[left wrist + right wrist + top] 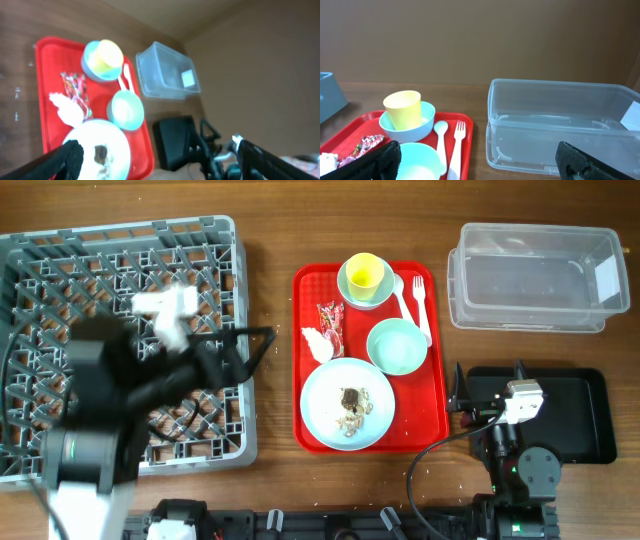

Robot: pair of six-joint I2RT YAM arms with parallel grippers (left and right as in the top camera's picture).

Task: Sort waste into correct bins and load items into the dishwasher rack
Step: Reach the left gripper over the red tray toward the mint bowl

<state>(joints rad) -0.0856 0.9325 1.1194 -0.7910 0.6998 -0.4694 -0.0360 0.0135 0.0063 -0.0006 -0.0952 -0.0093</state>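
- Showing left gripper [258,355] released, fingers [67,157] spread wide, nothing between them; blurred from overhead.
- Hanging over the right edge of the grey dishwasher rack [120,228], tips just short of the red tray [303,380].
- Just ahead of those fingers: white plate [325,415] with brown and white food scraps [352,402] on it. Beyond it, crumpled tissue [316,345] just beside the plate rim, red snack wrapper [330,320] next to the tissue.
- Farther ahead, past the plate: empty mint bowl [397,346]. Beyond that, second mint bowl [346,288] holding the yellow cup [363,273] upright.
- White fork [420,302] and spoon [400,288] lying side by side on the red tray, on the side of the bowls away from the left fingers.
- Showing right gripper [460,390] released too, fingers [380,160] wide apart, empty.
- Hanging at the left end of the black tray [575,415], apart from everything on the red tray.
- Straight ahead of the right fingers: clear tub [560,120], white label [631,114] on its right end wall.
- Ahead-left of them: cup in bowl, spoon, fork.
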